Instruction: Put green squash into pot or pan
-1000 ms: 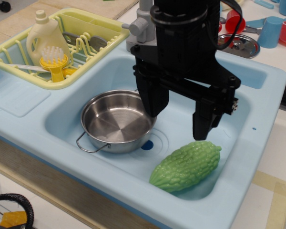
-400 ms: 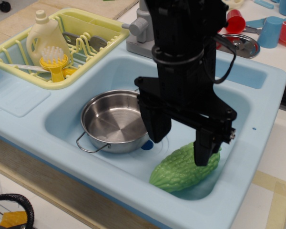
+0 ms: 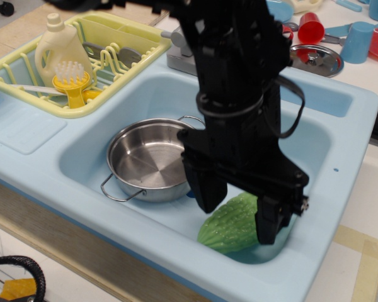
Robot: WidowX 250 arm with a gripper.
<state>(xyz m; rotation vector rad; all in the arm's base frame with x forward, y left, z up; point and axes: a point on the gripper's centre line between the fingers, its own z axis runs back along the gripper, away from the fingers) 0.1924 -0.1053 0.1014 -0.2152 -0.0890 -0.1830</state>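
Claw (image 3: 238, 220) (open) astride green squash (image 3: 230, 224) — sink (image 3: 340, 157).

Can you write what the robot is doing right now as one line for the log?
phase: reaching for squash | gripper: open, fingers straddling squash | pot: empty | squash: on sink floor
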